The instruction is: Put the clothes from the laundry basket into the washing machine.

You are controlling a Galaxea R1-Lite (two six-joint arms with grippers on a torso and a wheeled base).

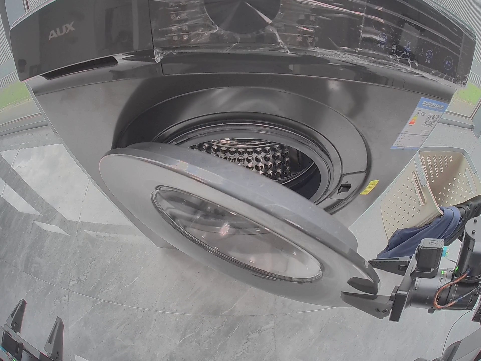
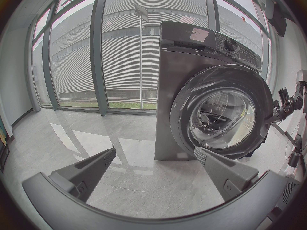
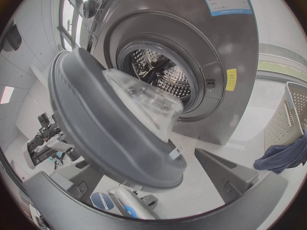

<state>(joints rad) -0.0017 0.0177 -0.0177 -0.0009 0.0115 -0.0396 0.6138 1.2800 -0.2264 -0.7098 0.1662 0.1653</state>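
Grey door (image 1: 130,176) rim between the parted fingers of the right gripper (image 1: 356,278).
Jaws wide astride that rim, clamped on nothing; left gripper (image 1: 35,329) low, likewise spread and bare. Beyond: washing machine (image 1: 300,96) drum (image 1: 250,155) exposed, cream laundry basket (image 1: 441,176) alongside, blue clothes (image 1: 421,236) draped over its edge.

The grey washing machine (image 1: 250,91) stands with its round door (image 1: 235,226) half open. A blue garment (image 1: 421,234) hangs over the cream laundry basket (image 1: 441,181) beside it.
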